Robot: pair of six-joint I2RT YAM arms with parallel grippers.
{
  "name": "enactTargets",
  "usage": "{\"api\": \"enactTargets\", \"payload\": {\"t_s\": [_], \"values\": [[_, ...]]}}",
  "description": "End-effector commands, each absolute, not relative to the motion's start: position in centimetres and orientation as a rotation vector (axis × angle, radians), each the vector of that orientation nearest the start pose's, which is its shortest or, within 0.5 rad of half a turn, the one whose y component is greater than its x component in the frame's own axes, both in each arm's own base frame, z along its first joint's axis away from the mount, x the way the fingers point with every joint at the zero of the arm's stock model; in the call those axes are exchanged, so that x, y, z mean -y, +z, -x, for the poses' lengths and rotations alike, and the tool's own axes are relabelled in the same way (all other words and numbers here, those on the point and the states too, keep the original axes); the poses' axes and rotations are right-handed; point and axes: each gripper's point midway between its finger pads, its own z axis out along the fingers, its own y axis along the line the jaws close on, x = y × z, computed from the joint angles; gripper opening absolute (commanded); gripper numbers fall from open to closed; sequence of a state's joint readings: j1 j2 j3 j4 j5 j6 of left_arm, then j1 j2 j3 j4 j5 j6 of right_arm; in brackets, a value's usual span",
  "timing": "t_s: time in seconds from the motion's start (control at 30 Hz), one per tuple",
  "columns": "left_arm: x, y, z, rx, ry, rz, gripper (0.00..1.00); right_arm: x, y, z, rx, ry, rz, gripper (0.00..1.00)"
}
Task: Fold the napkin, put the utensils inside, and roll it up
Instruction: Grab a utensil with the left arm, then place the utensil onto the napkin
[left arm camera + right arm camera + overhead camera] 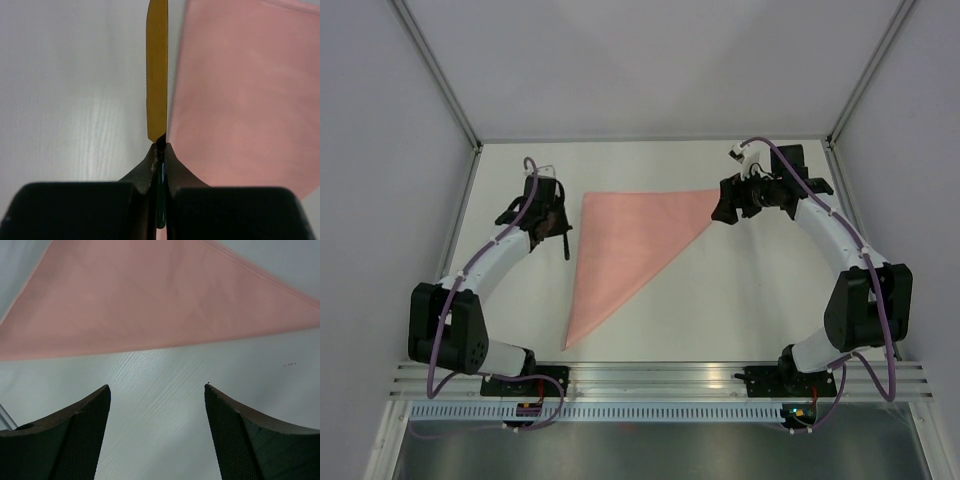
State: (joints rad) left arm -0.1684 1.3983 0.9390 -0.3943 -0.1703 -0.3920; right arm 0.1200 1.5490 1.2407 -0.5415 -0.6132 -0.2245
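Top view: nearest the cam, both arm bases sat on ridged metal rail (660,378) at near edge of white table (720,310). Pale salmon-pink soft cloth napkin (625,245) lay flat mid-table, folded to a triangle w/ long edge facing near-right and narrow point toward near-left. Left gripper (560,232) hung just left of napkin's far-left corner, clenched on slim stick-like utensil, part yellow-orange, part black (566,243). Right gripper (724,208) was by napkin's far-right tip, released, nothing in it.

Left wrist view: fingers were pinched tight on utensil's dark part. Yellow-orange part stuck straight out ahead, seen flat-side-on over bare table. Napkin edge ran just to its right.

Right wrist view: fingers stood wide apart w/ bare table between them. Napkin lay ahead of the tips, not touching.
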Motion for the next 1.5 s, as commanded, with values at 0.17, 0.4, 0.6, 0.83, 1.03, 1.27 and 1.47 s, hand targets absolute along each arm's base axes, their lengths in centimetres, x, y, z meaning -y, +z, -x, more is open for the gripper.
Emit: {"api": "enactTargets", "payload": {"t_s": [0.17, 0.4, 0.6, 0.83, 1.03, 1.27, 1.47], "values": [[19.8, 15.5, -38.7, -2.265, -0.342, -0.418, 0.02, -10.7, 21.8, -37.1, -2.181, 0.652, 0.542, 0.81], [27.9, 11.1, -38.3, -2.334, -0.385, -0.757, 0.02, -7.1, 24.3, -37.1, -2.161, 0.599, 0.402, 0.82], [31.1, 8.6, -36.6, -2.355, -0.449, -0.896, 0.02, -5.9, 23.9, -36.9, -2.156, 0.585, 0.329, 0.82], [32.9, 7.4, -34.4, -2.4, -0.5, -0.92, 0.02, -5.2, 22.5, -37.1, -2.171, 0.545, 0.31, 0.82], [32.9, 5.1, -33.0, -2.473, -0.466, -0.927, 0.02, -5.2, 21.8, -36.9, -2.182, 0.551, 0.309, 0.82], [33.0, 4.2, -31.9, -2.507, -0.455, -0.931, 0.02, -5.2, 21.3, -37.0, -2.19, 0.55, 0.312, 0.82], [33.0, 3.8, -31.7, -2.522, -0.451, -0.932, 0.02, -5.2, 21.3, -36.9, -2.19, 0.551, 0.314, 0.82]]}}
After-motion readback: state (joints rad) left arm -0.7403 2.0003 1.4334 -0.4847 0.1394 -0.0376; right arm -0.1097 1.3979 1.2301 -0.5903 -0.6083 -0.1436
